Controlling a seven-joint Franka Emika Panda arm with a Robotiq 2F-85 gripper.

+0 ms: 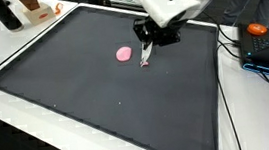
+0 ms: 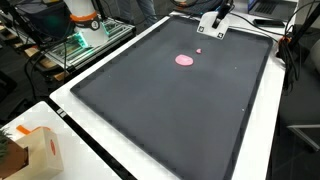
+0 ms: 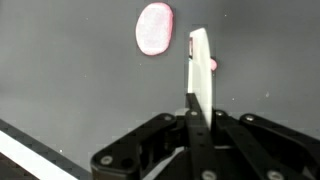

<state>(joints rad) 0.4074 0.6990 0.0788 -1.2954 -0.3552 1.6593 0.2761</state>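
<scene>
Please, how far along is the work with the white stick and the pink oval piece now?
Done: the gripper is shut on the white stick. In hand: the stick points down, its tip at or just above the dark mat, beside the pink oval piece. Left: tip and piece are apart, so contact between them seems not yet made.

Shows the gripper [image 2: 208,33] low over the far end of a black mat [image 2: 150,110], a pink disc [image 2: 184,60] lying near it, and a cardboard box [image 2: 40,150] on the white table [image 2: 72,122] at the near corner.
</scene>
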